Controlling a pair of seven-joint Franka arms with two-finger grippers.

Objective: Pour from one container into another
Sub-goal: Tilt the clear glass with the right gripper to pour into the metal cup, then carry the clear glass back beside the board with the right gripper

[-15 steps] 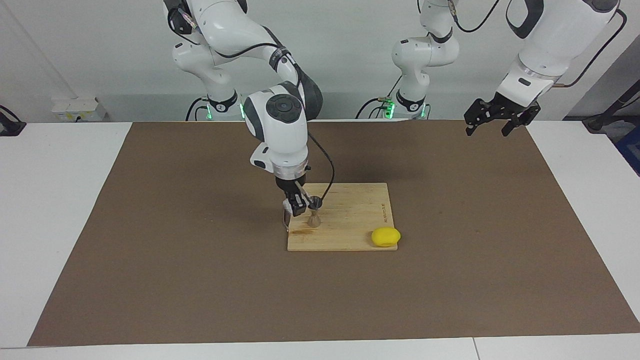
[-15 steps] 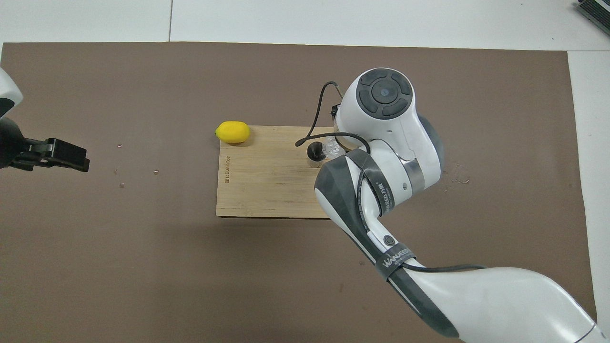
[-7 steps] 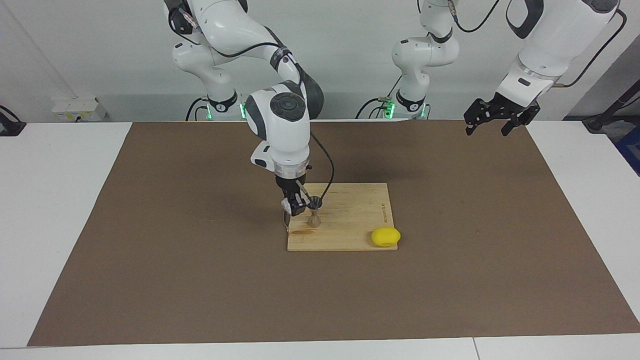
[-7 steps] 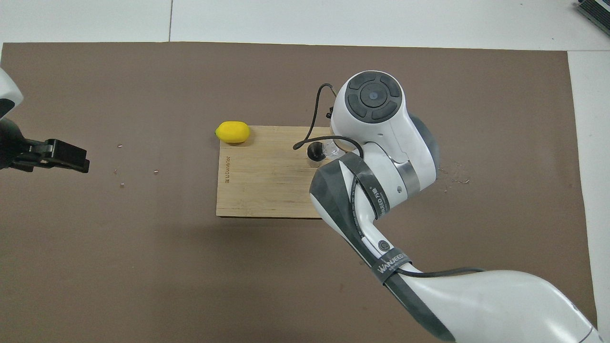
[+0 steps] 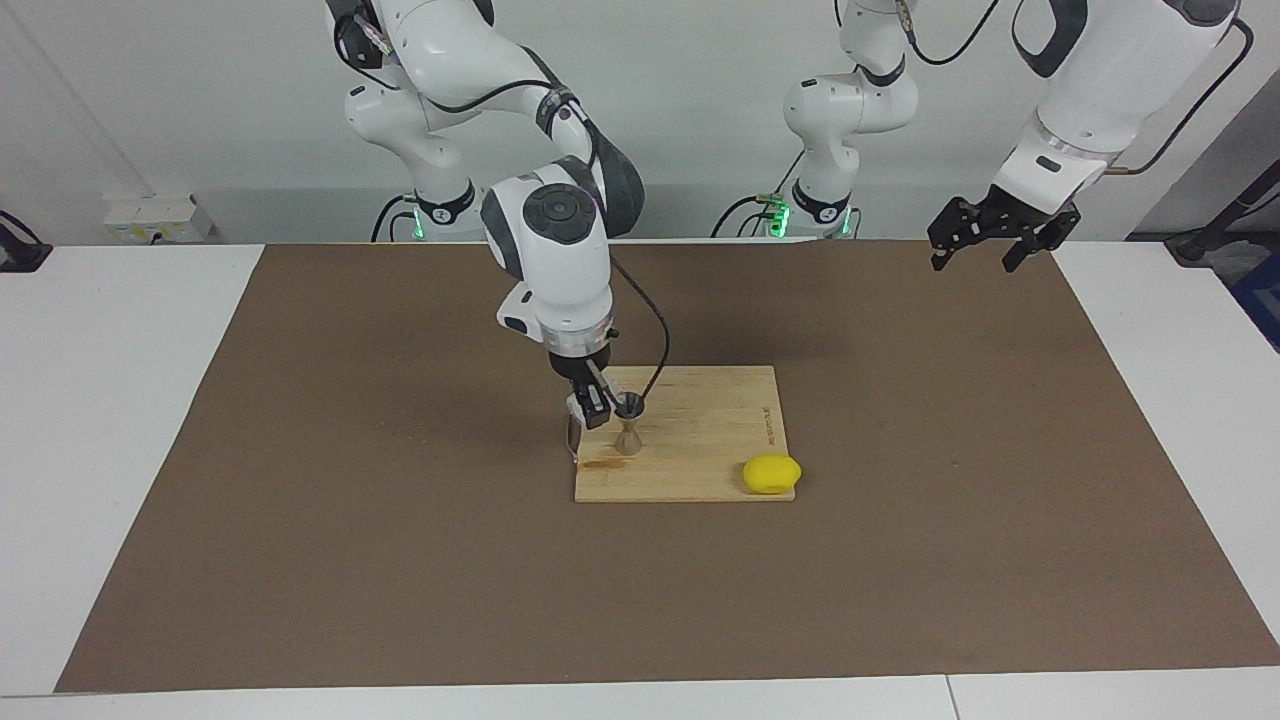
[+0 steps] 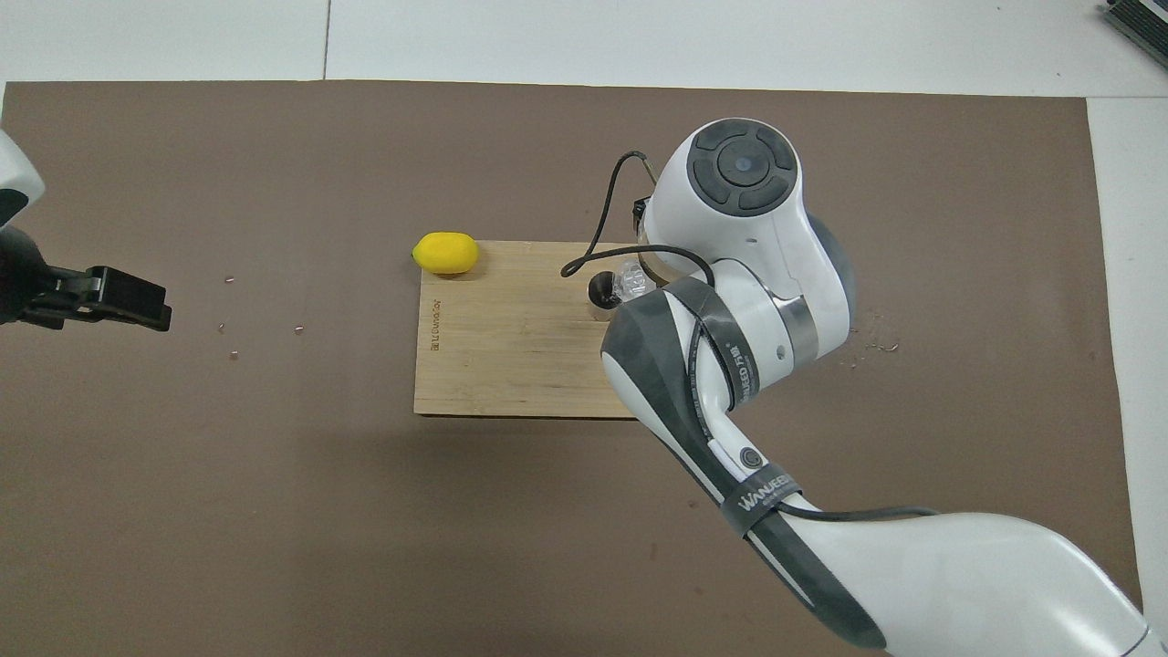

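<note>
The metal jigger stands upright on the wooden board, at the board's edge toward the right arm's end. In the overhead view its dark mouth shows beside the arm. My right gripper is shut on the clear glass cup and holds it tilted right beside the jigger's rim. The cup shows partly in the overhead view, with the wrist covering the rest. My left gripper waits open and empty, raised over the mat at the left arm's end, and also shows in the overhead view.
A yellow lump lies at the board's corner farthest from the robots, toward the left arm's end; it also shows in the overhead view. The board lies on a brown mat. Small crumbs dot the mat.
My right arm's wrist has shifted slightly above the board while the cup stays tilted beside the jigger. The left arm has not moved.
</note>
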